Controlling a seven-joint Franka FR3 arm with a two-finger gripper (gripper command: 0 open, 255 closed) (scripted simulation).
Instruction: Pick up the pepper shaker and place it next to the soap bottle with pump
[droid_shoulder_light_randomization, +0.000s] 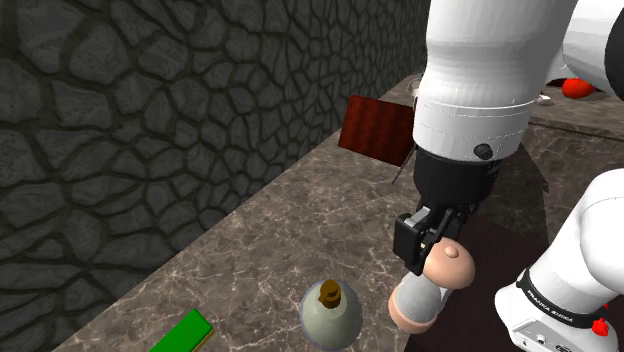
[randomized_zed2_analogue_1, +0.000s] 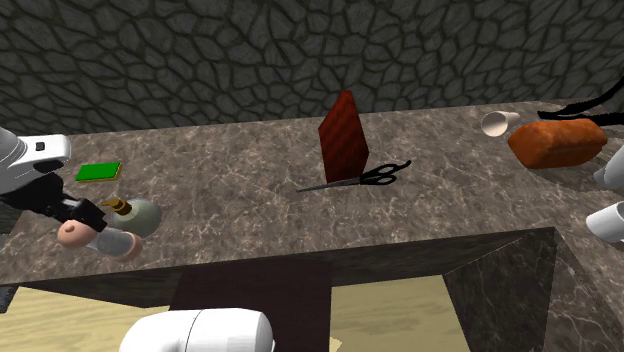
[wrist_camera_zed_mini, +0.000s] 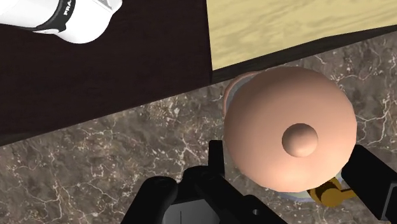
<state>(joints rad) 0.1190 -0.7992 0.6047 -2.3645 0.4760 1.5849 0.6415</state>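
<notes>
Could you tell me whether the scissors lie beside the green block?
No, the scissors lie by the dark red board, far from the green block.

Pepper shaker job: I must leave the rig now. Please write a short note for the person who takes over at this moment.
Fingers: shut on the peach pepper shaker, near its round head; the shaker is tilted.
Soap bottle: grey with a brown pump, upright on the marble counter, close beside the shaker.
Done: the shaker is grasped and is at the bottle.
Left: stand it upright, open the fingers, back away. I cannot tell whether its base touches the counter.
</notes>
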